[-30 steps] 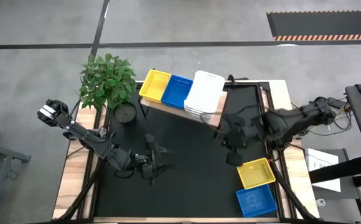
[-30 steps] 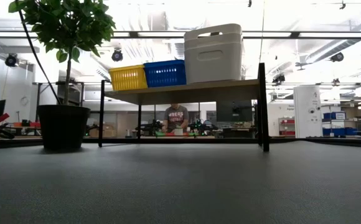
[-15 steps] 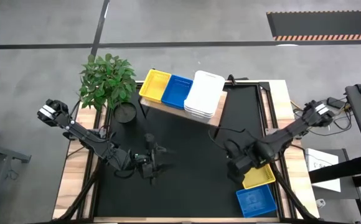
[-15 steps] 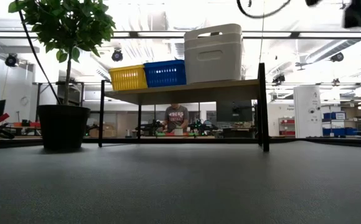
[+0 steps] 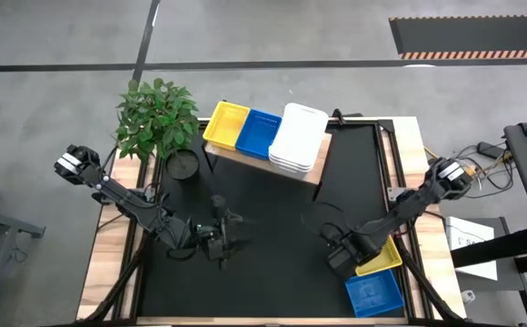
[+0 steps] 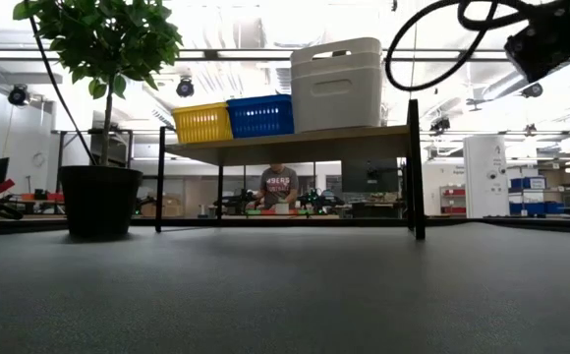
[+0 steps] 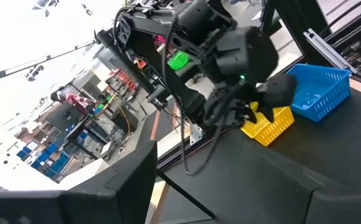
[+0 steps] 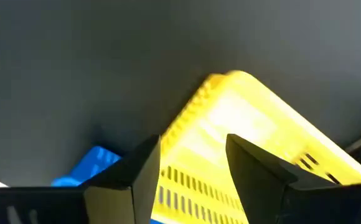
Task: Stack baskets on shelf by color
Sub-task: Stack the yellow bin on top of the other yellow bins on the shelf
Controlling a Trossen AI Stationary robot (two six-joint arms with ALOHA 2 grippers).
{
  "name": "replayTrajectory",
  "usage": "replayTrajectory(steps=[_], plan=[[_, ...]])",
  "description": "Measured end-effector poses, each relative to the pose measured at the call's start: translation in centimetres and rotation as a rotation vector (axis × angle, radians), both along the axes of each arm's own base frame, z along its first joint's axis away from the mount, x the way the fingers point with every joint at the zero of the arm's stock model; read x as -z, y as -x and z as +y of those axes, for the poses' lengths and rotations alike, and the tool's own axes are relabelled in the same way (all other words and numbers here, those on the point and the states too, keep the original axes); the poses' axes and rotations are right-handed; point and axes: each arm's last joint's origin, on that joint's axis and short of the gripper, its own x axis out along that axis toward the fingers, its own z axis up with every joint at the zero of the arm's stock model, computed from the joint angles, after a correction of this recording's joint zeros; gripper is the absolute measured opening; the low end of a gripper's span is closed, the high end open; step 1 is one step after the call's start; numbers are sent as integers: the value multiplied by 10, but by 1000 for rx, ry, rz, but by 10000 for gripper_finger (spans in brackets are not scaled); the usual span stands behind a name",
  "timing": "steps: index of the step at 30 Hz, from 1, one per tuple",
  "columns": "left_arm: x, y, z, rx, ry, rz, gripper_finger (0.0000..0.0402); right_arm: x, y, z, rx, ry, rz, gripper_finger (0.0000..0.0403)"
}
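On the shelf (image 5: 311, 173) at the table's far side stand a yellow basket (image 5: 225, 123), a blue basket (image 5: 259, 133) and a stack of white baskets (image 5: 298, 136). Another yellow basket (image 5: 382, 258) and another blue basket (image 5: 372, 292) rest on the table at the near right. My right gripper (image 8: 193, 142) is open and points down over the table's yellow basket (image 8: 243, 130). One finger is outside its left wall and one is over its inside. My left gripper (image 5: 220, 238) waits open at the near left.
A potted plant (image 5: 159, 118) stands at the far left beside the shelf. The black table top has a wooden rim (image 5: 109, 263). In the low view a person (image 6: 280, 185) shows in the room beyond the shelf. A cable (image 5: 313, 211) loops from the right arm.
My right gripper has gone down and toward the table's near edge, from mid-table to the left side of the table's yellow basket. It has tipped to point down. The baskets have stayed where they were.
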Motion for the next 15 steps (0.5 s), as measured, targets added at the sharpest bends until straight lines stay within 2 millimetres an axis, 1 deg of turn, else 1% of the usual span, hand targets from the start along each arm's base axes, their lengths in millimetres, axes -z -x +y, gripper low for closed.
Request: replayTrajectory(steps=[4,8,11,15], plan=[[0,0,0,0,0,0,221,11,-7,5,-19,-1,-7,173],[0,0,0,-1,0,0,221,22,-10,6,-48,31,20,152],[0,0,0,-1,1,1,221,30,-13,7,-78,57,33,122],[0,0,0,-1,1,0,221,35,-18,9,-133,59,-10,64]])
